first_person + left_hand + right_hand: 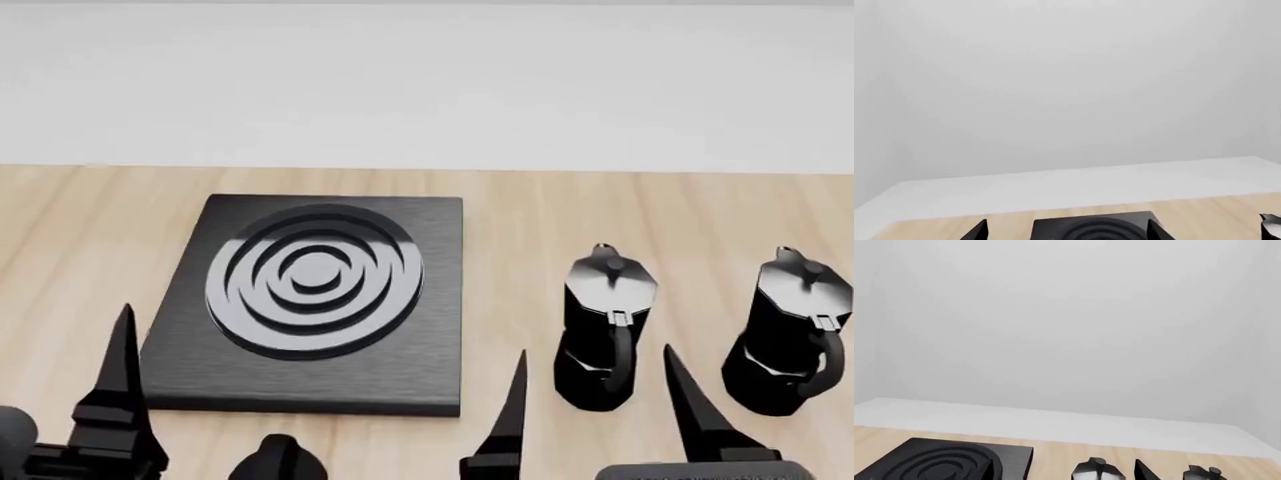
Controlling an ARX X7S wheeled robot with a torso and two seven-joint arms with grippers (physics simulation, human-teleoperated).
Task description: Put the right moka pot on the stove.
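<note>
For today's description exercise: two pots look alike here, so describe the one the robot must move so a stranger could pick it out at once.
Find the stove, the black square slab with raised rings on the wooden table. To its right stand two black faceted pots. The right moka pot is the one farther from the stove, beyond the other moka pot, nearest the picture's right edge.

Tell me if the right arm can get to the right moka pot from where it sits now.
Probably yes. The right end effector is open and empty, near the right moka pot. The left pot stands close beside it, so the fingers may brush it.
</note>
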